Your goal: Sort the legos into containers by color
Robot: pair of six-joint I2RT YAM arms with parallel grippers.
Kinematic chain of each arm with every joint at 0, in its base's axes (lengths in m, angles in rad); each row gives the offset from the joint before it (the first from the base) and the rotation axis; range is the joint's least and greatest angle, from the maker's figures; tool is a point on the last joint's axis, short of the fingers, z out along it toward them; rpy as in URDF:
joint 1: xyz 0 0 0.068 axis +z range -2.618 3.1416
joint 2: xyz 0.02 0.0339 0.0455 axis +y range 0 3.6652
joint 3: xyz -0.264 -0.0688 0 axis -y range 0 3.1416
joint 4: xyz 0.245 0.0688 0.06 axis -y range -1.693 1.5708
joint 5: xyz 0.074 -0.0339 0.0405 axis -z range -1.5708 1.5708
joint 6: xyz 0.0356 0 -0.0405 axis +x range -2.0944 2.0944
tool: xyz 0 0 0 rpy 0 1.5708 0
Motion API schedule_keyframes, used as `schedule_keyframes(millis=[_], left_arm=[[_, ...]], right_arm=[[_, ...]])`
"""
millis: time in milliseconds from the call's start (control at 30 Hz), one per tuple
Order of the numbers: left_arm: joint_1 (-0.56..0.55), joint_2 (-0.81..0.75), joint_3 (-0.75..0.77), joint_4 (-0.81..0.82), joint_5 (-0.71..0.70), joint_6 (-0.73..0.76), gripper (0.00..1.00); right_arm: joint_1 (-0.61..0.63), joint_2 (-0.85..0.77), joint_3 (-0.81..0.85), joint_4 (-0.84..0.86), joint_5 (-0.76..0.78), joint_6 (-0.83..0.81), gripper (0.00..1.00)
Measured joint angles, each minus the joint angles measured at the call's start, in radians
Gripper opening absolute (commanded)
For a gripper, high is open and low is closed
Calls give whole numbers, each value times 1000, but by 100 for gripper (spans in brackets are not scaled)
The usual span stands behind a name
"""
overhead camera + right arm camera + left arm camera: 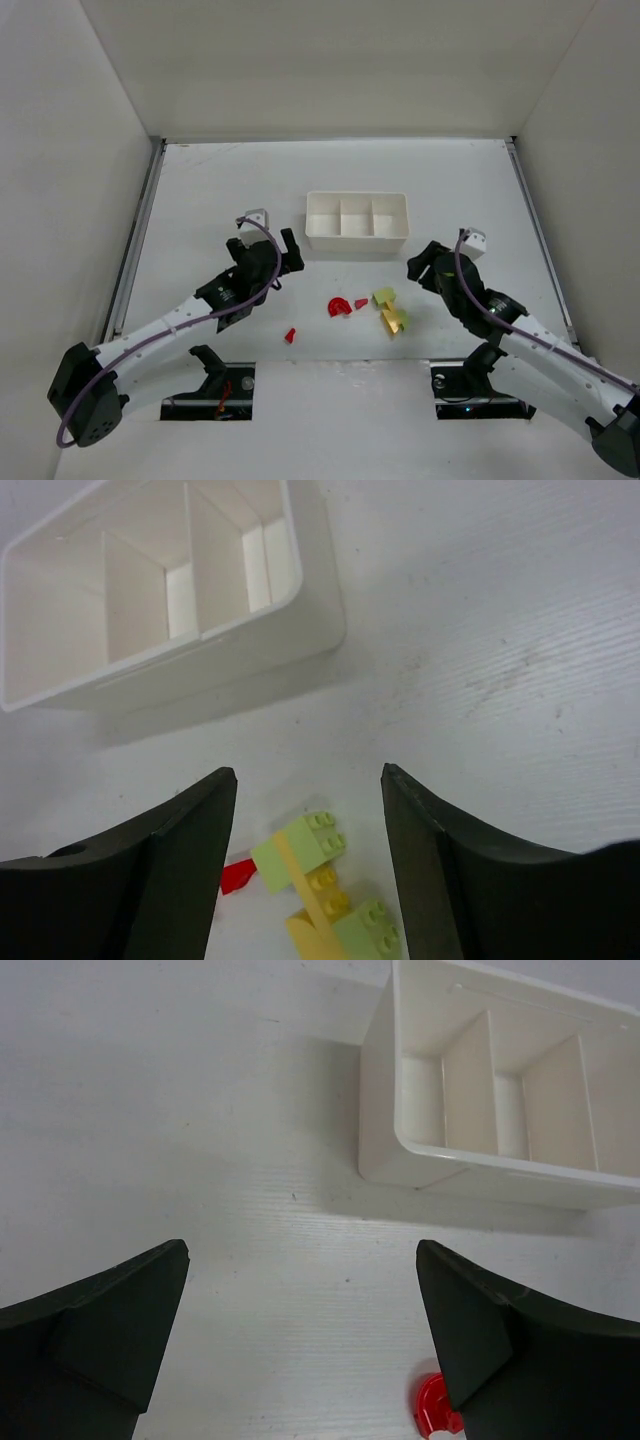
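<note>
The white three-compartment tray (356,240) stands at the middle back; its compartments look bare. In front of it lie a red half-disc (339,307), a red wedge (361,303), a second red wedge (289,336), two pale green bricks (384,296) and a yellow-orange brick (394,320). My left gripper (268,245) is open and empty, left of the tray; in the left wrist view (300,1300) the half-disc (432,1410) peeks out by the right finger. My right gripper (308,773) is open and empty near the green (300,850) and yellow-orange (325,900) bricks.
White walls enclose the table on three sides. The tray's near wall shows in the left wrist view (480,1165) and in the right wrist view (250,655). A red wedge (236,877) lies beside the right gripper's left finger. Both arm bases sit at the near edge.
</note>
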Motion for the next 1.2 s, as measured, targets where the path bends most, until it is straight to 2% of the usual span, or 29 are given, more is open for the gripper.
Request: schedule_keyframes(millis=[33, 100, 133, 167, 200, 267, 333, 367, 433, 467, 500, 533, 567, 600, 667, 767, 867, 1000, 1200], left_arm=[[6, -1, 0, 3, 8, 0, 100], [17, -9, -1, 17, 23, -2, 100], [21, -18, -4, 29, 32, -3, 100], [24, -28, -8, 41, 40, -3, 100], [24, -40, -15, 66, 47, -3, 100], [16, -58, -31, 113, 68, -3, 100], [-13, -72, -51, 166, 85, -3, 100], [-40, -80, -63, 188, 87, -5, 100], [-113, -97, -81, 205, 81, -13, 100], [-156, -100, -83, 202, 74, -18, 100], [-196, -99, -82, 202, 68, -24, 92], [-230, -92, -80, 198, 64, -29, 73], [-266, -77, -75, 193, 60, -35, 48], [-297, -51, -64, 186, 57, -37, 29], [-344, 13, -35, 164, 63, -41, 19], [-390, 125, 26, 110, 99, -62, 20], [-423, 220, 58, 101, 132, -92, 30], [-465, 303, 60, 109, 176, -148, 39], [-483, 344, 50, 206, 239, -211, 41]], right_arm=[[-3, -9, 0, -21, 0, 8, 66], [-15, -26, 0, -63, 0, 22, 55], [-21, -28, 0, -82, -1, 29, 45], [-24, -27, 0, -101, -5, 36, 28], [-29, -24, 0, -117, -12, 42, 18], [-40, 0, 2, -148, -38, 56, 10], [-46, 44, 10, -185, -66, 64, 11], [-47, 67, 13, -201, -74, 67, 18], [-45, 100, 17, -236, -85, 77, 42], [-43, 107, 17, -251, -88, 84, 48], [-38, 109, 17, -266, -92, 90, 52], [-36, 109, 17, -275, -95, 95, 54], [-31, 108, 17, -281, -98, 99, 55], [-29, 109, 17, -286, -103, 103, 55], [-26, 114, 17, -289, -119, 111, 56], [-26, 130, 17, -275, -156, 118, 58], [-22, 173, 16, -236, -207, 125, 59], [20, 203, 11, -191, -253, 142, 63], [69, 195, -30, -155, -285, 184, 62]])
